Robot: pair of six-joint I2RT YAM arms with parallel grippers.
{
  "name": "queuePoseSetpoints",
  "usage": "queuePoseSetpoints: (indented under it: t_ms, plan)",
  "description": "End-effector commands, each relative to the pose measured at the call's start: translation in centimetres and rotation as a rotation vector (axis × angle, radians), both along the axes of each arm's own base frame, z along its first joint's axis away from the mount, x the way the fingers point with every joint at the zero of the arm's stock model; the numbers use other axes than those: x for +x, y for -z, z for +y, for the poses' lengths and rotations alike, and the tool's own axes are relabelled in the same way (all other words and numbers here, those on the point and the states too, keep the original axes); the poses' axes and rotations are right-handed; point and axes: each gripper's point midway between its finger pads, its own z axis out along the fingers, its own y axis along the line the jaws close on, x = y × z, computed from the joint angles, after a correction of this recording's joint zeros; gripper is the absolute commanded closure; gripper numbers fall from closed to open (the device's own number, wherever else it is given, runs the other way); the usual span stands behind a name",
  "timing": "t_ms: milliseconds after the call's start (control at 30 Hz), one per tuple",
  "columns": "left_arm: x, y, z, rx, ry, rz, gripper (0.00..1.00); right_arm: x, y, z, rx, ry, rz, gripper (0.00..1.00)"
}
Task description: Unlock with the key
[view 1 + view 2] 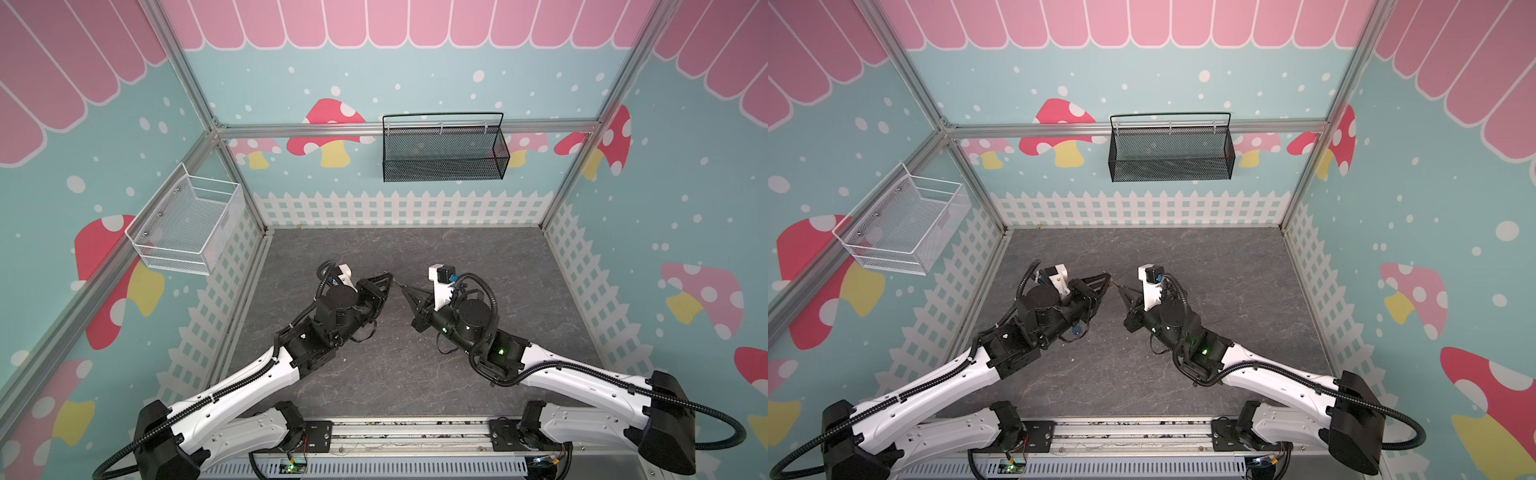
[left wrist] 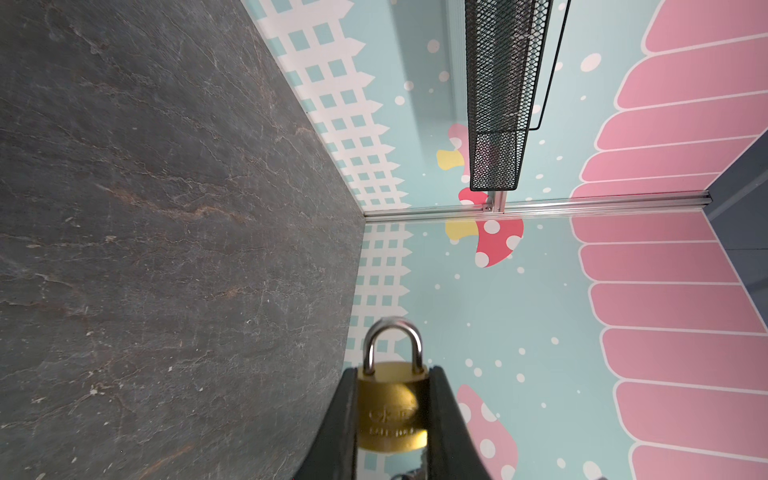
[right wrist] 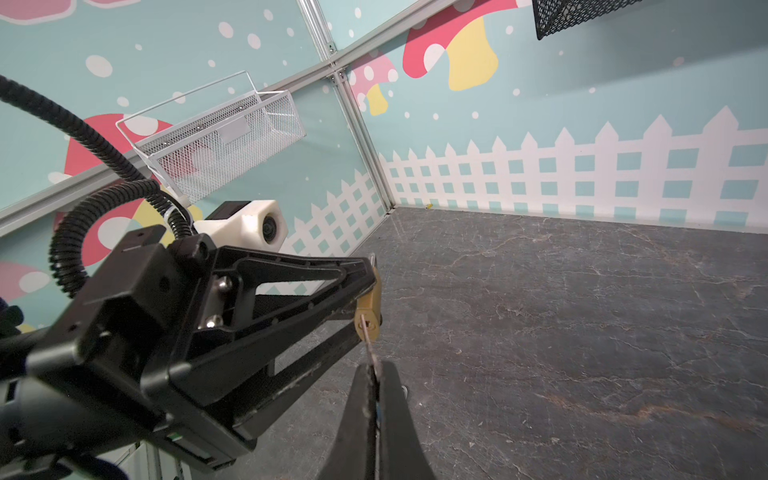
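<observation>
A brass-coloured padlock (image 2: 390, 407) with a closed silver shackle (image 2: 392, 340) sits between the jaws of my left gripper (image 2: 392, 374), which is shut on its body. In the right wrist view the same padlock (image 3: 369, 309) shows its underside, and the slim grey key (image 3: 368, 336) is just in front of its keyhole. My right gripper (image 3: 377, 368) is shut on the key's head. In both top views the two grippers meet tip to tip above the middle of the floor: the left gripper (image 1: 386, 279) (image 1: 1106, 277), the right gripper (image 1: 404, 288) (image 1: 1121, 289).
The dark slate floor (image 1: 478, 270) lies under both arms. A black mesh basket (image 1: 444, 149) hangs on the back wall. A white mesh basket (image 1: 187, 224) hangs on the left wall.
</observation>
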Motion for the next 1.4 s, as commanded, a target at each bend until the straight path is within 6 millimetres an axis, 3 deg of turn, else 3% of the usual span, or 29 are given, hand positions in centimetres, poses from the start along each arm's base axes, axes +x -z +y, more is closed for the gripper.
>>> queuePoseSetpoints:
  t_ms: [0, 700, 1367]
  plan:
    - [0.0, -0.2, 0.2, -0.003, -0.007, -0.012, 1.0, 0.0, -0.7, 0.4, 0.009, -0.008, -0.016, 1.0]
    - [-0.3, -0.5, 0.0, -0.019, 0.01, -0.016, 1.0, 0.9, -0.3, 1.0, -0.004, 0.016, -0.012, 1.0]
    - [-0.2, -1.0, -0.2, 0.032, -0.023, -0.048, 1.0, 2.5, 0.6, -0.7, -0.06, 0.136, 0.029, 1.0]
